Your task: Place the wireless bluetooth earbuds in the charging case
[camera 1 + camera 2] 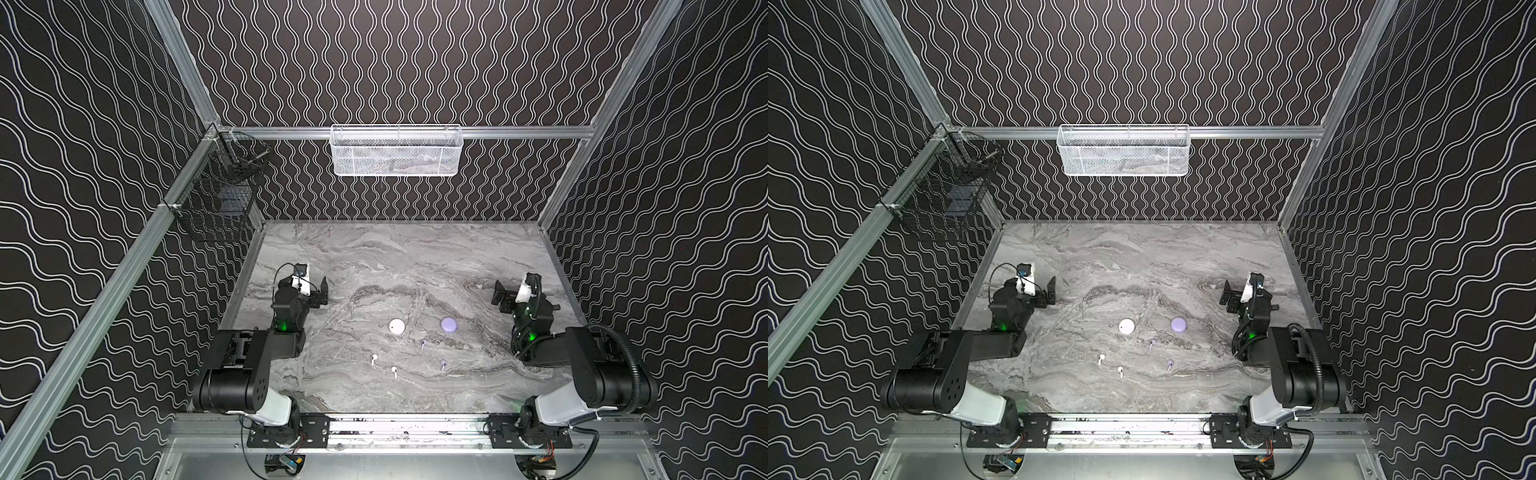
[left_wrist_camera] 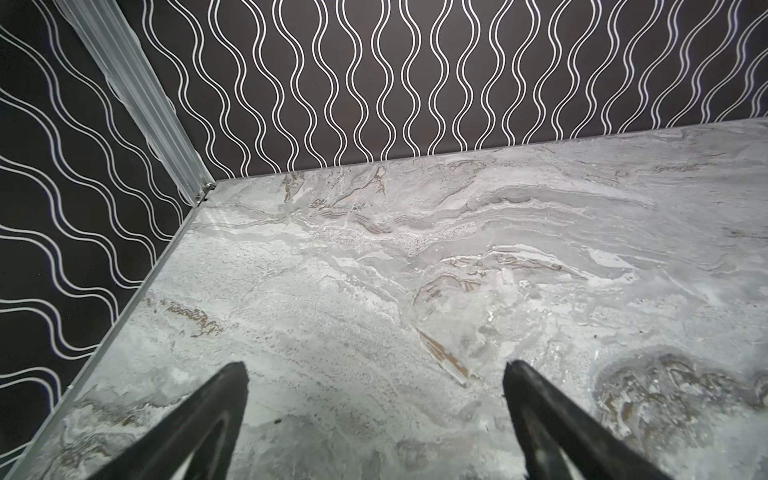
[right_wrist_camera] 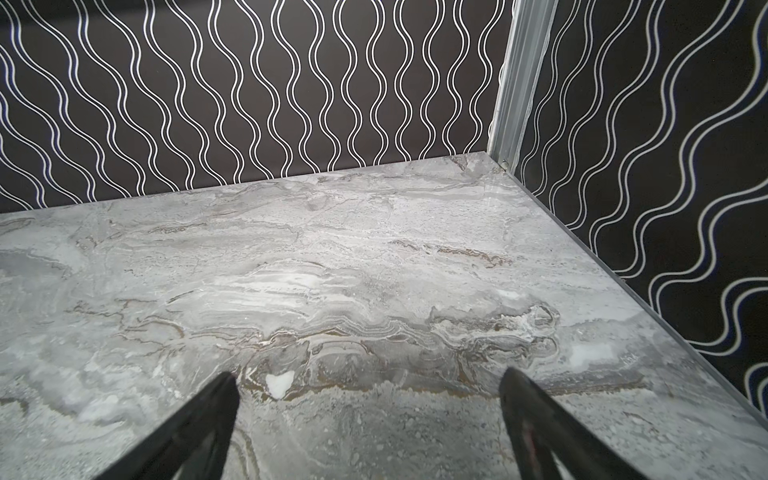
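Nearest the front edge of the counter (image 1: 478,257), you have the white earbuds (image 1: 374,358) (image 1: 394,370) lying to the left and the lavender earbuds (image 1: 424,343) (image 1: 443,364) to the right, all apart. Just behind them sit the white case (image 1: 397,326) and the lavender case (image 1: 449,324), both closed. Farther back, your left claw (image 1: 321,294) and right claw (image 1: 500,297) hang wide open and empty at either side, with the cases between them and the earbuds. Beyond, a white basket (image 1: 396,151) and a black wire basket (image 1: 220,187) hang on the rails.
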Motion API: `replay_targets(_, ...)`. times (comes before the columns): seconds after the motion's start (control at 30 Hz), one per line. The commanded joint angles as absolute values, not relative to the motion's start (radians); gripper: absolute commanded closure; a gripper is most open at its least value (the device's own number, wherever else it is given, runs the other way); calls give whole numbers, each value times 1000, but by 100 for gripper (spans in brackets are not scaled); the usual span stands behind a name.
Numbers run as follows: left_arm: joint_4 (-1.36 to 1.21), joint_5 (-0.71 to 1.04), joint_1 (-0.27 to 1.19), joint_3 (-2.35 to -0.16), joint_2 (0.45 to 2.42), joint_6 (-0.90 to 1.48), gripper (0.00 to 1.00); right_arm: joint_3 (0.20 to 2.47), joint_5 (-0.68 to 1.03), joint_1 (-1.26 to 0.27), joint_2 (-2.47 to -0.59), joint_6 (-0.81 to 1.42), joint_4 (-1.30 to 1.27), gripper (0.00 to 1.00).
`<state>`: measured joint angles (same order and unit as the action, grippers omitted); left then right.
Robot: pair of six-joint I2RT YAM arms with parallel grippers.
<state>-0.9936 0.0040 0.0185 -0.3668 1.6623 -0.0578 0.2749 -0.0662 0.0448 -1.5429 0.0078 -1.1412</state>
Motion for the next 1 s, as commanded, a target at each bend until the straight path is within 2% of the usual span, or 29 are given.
replay_targets(0.0, -1033, 13, 17, -368, 1663, -53, 1, 281, -62, 44, -1544, 7, -1149, 0)
replay_targets(0.13, -983, -93, 32, -377, 1622, -35, 1, 272, -63, 46, -1541, 7, -1161, 0)
replay_targets(0.27, -951, -226, 80, -338, 1504, -38, 1, 281, -137, 44, -1492, 22, -1120, 0)
replay_targets(0.43, -860, -387, 229, -322, 1319, -90, 1, 388, -270, 28, -1361, 69, -807, 0)
replay_targets(0.53, -681, -458, 326, -367, 1172, 14, 1, 489, -361, 27, -1312, 223, -576, 0)
replay_targets(0.6, -595, -481, 408, -401, 1099, 19, 1, 605, -433, 26, -1313, 369, -336, 0)
replay_targets(0.67, -573, -483, 499, -400, 1035, 33, 1, 702, -432, 24, -1321, 447, -130, 0)
replay_targets(0.73, -516, -446, 578, -412, 979, 67, 1, 733, -444, 12, -1306, 505, -56, 0)
replay_targets(0.87, -449, -331, 676, -431, 931, 92, 1, 708, -309, -8, -1222, 478, -36, 0)
replay_targets(0.97, -465, -244, 745, -439, 946, 45, 1, 683, -270, -95, -1158, 417, -37, 0)
